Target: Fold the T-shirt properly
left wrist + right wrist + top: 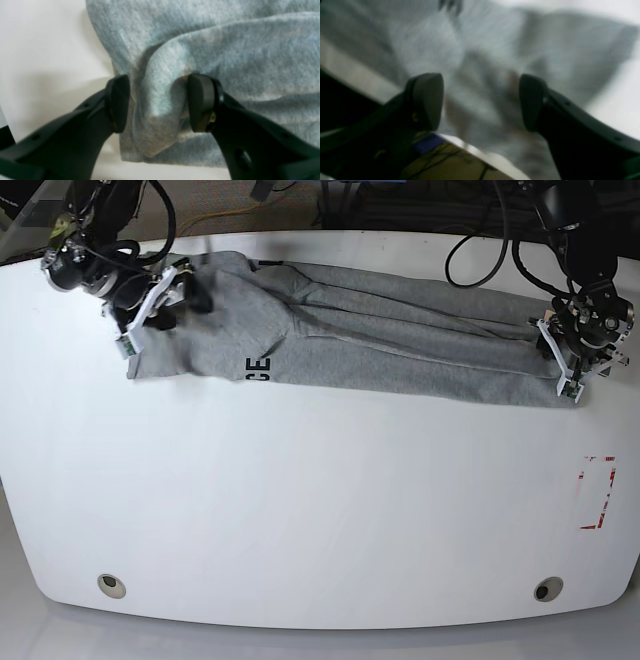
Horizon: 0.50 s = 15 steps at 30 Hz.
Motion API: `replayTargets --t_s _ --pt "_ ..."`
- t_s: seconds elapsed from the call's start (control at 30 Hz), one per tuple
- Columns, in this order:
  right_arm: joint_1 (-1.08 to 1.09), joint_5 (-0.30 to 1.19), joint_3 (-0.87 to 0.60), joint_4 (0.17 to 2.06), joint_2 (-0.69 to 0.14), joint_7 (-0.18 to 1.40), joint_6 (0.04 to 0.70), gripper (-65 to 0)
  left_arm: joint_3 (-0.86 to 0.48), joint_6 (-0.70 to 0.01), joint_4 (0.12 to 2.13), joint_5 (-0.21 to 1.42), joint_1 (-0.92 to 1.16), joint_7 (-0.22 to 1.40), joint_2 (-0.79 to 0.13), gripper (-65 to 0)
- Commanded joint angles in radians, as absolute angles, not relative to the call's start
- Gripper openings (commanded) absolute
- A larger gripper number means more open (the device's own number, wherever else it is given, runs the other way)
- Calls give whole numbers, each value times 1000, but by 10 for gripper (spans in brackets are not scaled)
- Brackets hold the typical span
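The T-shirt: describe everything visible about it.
The T-shirt is heather-grey, soft knit cloth, lying as a long, wrinkled band across the far side of the white table. Black letters, "CE", peek out at its near edge. The left gripper straddles a bunched fold at one end, its jaws apart with cloth between them. The right gripper is open at the other end; that view is too blurred to show contact.

The T-shirt (380,345) is seen stretched in a long, wrinkled band across the far part of the white desk (320,510). Each end is met by a gripper: the right gripper (150,305) and the left gripper (565,360). Black letters (258,368) are shown at its near edge.
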<state>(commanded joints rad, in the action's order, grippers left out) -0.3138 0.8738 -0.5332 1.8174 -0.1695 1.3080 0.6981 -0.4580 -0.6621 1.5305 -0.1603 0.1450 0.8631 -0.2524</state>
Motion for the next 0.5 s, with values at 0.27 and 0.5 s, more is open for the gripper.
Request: replayTargets --t_s 0.27,0.5 --pt "-240 872 -420 1529 -240 1147 698 -200 -463 -670 1540 -27 122 863 -249 -278" --pt "-130 872 -282 1380 -317 1009 698 -200 -552 -698 1652 128 120 894 -254 -115"
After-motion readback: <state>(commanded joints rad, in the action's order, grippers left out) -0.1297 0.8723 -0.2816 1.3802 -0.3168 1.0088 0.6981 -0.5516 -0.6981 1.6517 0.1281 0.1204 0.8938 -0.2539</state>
